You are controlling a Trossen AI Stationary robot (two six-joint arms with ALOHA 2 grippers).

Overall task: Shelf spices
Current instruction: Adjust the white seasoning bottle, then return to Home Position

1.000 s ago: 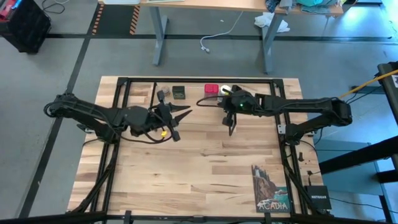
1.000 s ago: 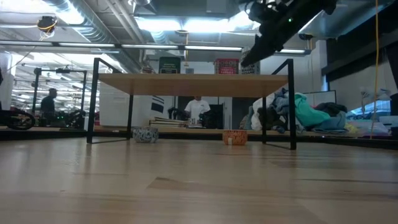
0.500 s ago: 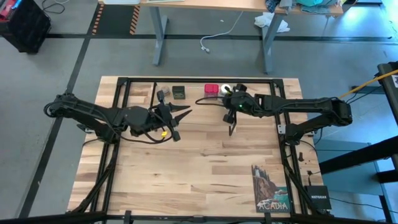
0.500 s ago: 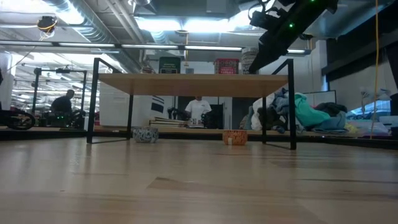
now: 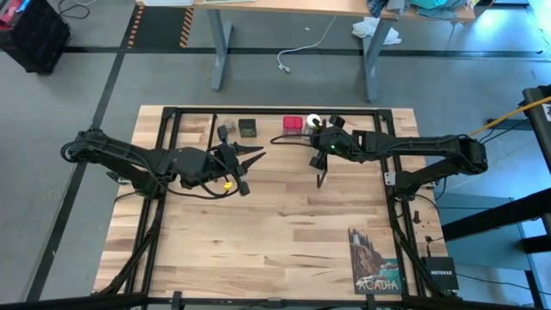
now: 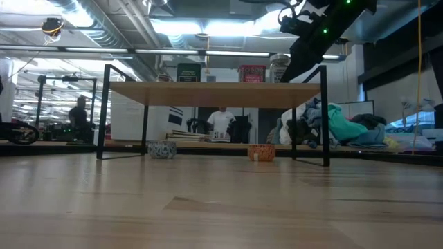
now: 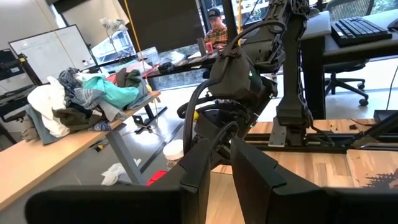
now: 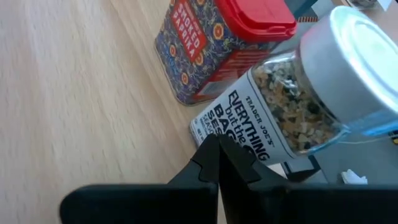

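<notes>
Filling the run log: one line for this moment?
left gripper: idle mid-table | right gripper: shut, empty, by white-capped jar | spices on shelf

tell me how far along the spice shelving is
Looks essentially done: all four spices sit in a row on the shelf: the tiny jar, dark tin, red tin and white-capped jar. Nothing is in hand: the right gripper is shut and empty beside the white-capped jar, the left gripper waits mid-table holding nothing. No spices remain on the table.

- Acadia booklet [image 5: 374, 262]: flat near the worktop's [image 5: 258, 232] front right corner.
- Black Netgear box [image 5: 439, 271]: on the worktop, at its right edge.
- Person [image 6: 221, 123]: standing in the room behind.
</notes>
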